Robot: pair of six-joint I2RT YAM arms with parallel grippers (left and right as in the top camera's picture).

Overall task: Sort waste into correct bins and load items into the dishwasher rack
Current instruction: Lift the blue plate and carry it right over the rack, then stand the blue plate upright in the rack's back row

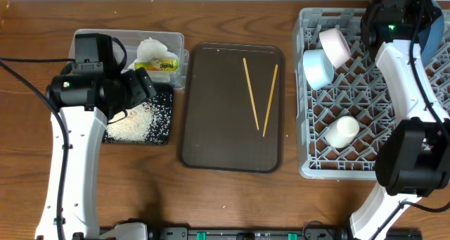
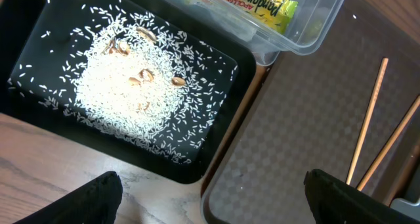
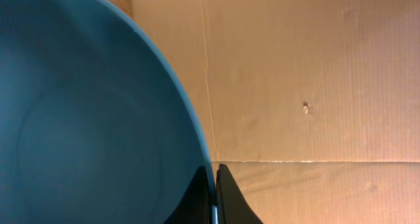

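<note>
While the right gripper (image 3: 214,196) pinches the rim of the dark-blue plate (image 3: 92,119) at the upper right of the dishwasher rack (image 1: 304,127), the light-blue bowl (image 1: 318,69), pale-pink bowl (image 1: 336,46) and white cup (image 1: 343,131) sit inside. Napkin (image 1: 153,50) and wrapper (image 2: 262,4) lie in the clear tub (image 1: 126,33), upper left. Rice (image 2: 125,86) covers the black tray (image 2: 20,27) beneath the wide-open, empty left gripper (image 2: 210,201). Apart from the plate, only the two chopsticks (image 1: 251,93), on the brown serving tray (image 1: 218,127) at centre, appear left to load.
</note>
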